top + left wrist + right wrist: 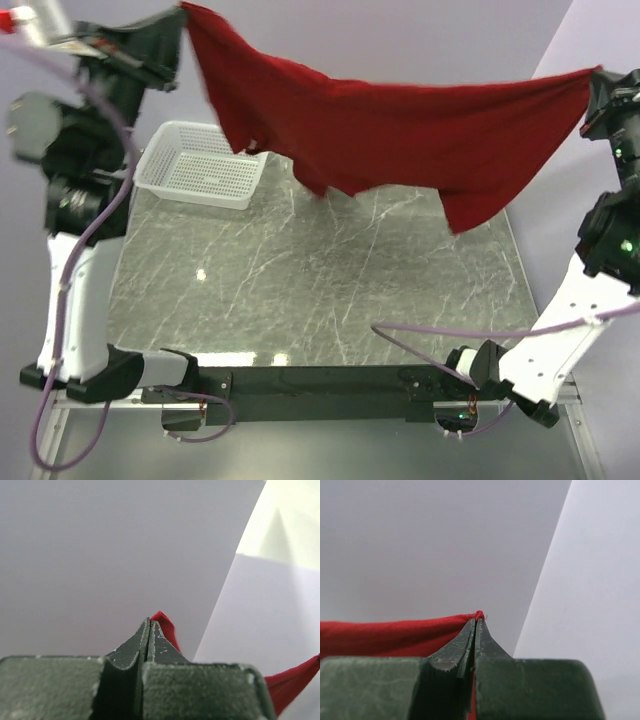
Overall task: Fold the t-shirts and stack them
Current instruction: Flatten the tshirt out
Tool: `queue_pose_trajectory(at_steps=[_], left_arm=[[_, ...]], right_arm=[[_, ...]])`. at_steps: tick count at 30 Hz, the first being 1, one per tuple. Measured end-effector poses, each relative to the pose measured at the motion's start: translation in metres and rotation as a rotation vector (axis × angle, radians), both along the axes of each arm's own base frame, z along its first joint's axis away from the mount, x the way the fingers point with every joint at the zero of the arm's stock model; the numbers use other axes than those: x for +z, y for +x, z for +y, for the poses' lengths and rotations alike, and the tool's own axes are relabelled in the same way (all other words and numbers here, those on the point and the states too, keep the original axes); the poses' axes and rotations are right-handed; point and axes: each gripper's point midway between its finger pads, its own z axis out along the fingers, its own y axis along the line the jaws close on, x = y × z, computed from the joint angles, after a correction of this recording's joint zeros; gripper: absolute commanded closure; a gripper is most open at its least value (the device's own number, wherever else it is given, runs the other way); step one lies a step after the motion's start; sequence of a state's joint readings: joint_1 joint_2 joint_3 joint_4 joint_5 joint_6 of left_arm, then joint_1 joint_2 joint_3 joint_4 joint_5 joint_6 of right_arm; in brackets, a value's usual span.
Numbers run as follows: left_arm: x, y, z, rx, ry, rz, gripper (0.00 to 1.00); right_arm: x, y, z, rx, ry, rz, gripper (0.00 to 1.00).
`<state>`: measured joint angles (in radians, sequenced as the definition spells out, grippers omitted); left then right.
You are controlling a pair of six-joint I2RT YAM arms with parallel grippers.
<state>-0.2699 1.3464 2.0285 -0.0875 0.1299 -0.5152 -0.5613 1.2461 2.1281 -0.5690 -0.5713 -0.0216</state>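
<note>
Along the bottom edge of the top view sit the two arm bases, and past them the grey marbled desk (320, 290) fills the middle of the frame. Toward the desk's upper left stands a white mesh basket (165, 150). Higher up, a deep-red t-shirt (400, 130) hangs clear of the desk, strung in a sagging line from the upper left corner of the frame to the upper right edge. The left claw (183, 22) is pressed together on its upper left end and the right claw (598, 76) pinches its upper right end, so the cloth droops between them. Its loose lower edge falls in three points: one overlaps the basket's right rim in the picture, one lies near the centre, and the lowest is at the right. In the left wrist view the fingertips (142, 635) meet, with a red fold poking out just past them to the right and more red at the lower right edge. In the right wrist view the tips are likewise shut on a small red nub, and the cloth runs off from there to the left edge. Behind both is a pale wall (445, 545).
</note>
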Motion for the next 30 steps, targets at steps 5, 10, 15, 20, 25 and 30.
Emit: queue_pose_trajectory(at_steps=[5,10,15,20,25,30], left_arm=[[0.042,-0.057,0.022,0.039,-0.041,-0.138,0.99],[0.057,-0.079,0.034,0.07,-0.058,-0.189,0.99],[0.059,-0.077,0.038,0.101,-0.057,-0.194,0.99],[0.043,-0.041,0.032,0.12,-0.044,-0.137,0.99],[-0.016,0.043,0.007,0.105,-0.005,0.025,0.99],[-0.164,0.16,-0.043,0.029,0.07,0.341,1.0]], right_arm=[[0.049,-0.042,0.025,0.0,-0.04,-0.132,1.0],[0.08,-0.074,0.039,-0.028,-0.059,-0.234,1.0],[0.09,-0.085,0.038,-0.063,-0.058,-0.278,1.0],[0.049,-0.043,0.011,-0.063,0.003,-0.17,1.0],[-0.075,0.035,-0.033,-0.05,0.142,0.104,1.0],[-0.26,0.089,-0.045,-0.026,0.267,0.459,1.0]])
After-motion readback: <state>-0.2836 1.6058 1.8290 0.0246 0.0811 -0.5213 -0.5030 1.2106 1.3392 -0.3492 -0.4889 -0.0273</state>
